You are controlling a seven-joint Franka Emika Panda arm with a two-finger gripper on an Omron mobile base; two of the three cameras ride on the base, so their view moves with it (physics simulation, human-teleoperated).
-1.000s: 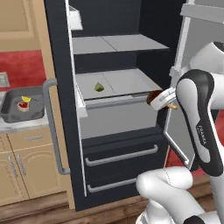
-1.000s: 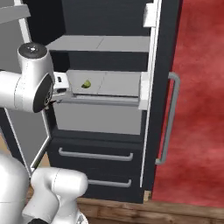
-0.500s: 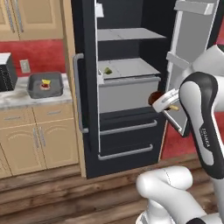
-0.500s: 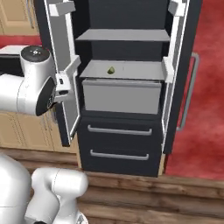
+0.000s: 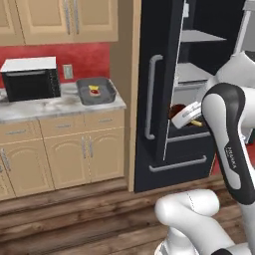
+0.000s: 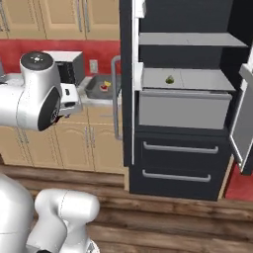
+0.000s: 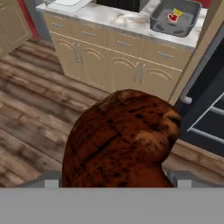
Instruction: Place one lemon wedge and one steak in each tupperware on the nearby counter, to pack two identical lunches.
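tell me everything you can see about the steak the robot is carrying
The steak is a thick, rounded slab, dark reddish-brown with blackened char streaks and a few lighter orange-tan patches, glossy like seared meat. In the hand view it sits right in front of the camera, held in the gripper, above the wooden floor before the tan cabinets. In the left base view its dark edge peeks out by the hand, in front of the fridge drawers. Nothing else touches it.

A white robot arm with dark joints rises from its rounded base, bends sharply at the elbow and holds its wrist out level at mid height. Its gripper has its fingers spread wide, clamped on either side of a brown steak carried in the air.
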